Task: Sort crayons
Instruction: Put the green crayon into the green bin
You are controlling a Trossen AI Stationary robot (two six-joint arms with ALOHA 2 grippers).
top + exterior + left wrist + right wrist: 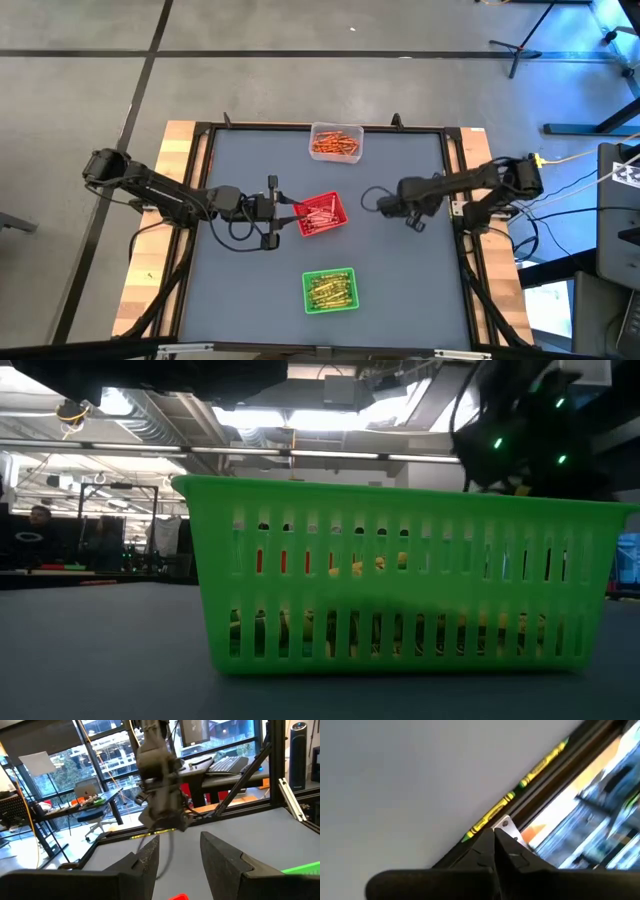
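Observation:
Three trays stand on the grey table. A clear tray (335,142) at the far edge holds orange crayons. A red tray (321,213) in the middle holds pale pink crayons. A green tray (330,290) near the front holds yellow-green crayons (380,628). My left gripper (175,862) is level and open at the red tray's left corner, with nothing between its fingers. My right gripper (495,840) is shut and empty, raised over the table to the right of the red tray (405,205). A few yellow-green crayons (492,815) lie end to end along the table's black rim.
The table has a black frame (455,200) with wooden boards (170,190) outside it. Bare grey surface lies between the trays and toward both near corners. In the low view the green tray (400,575) fills most of the picture. Desks and windows show beyond the table.

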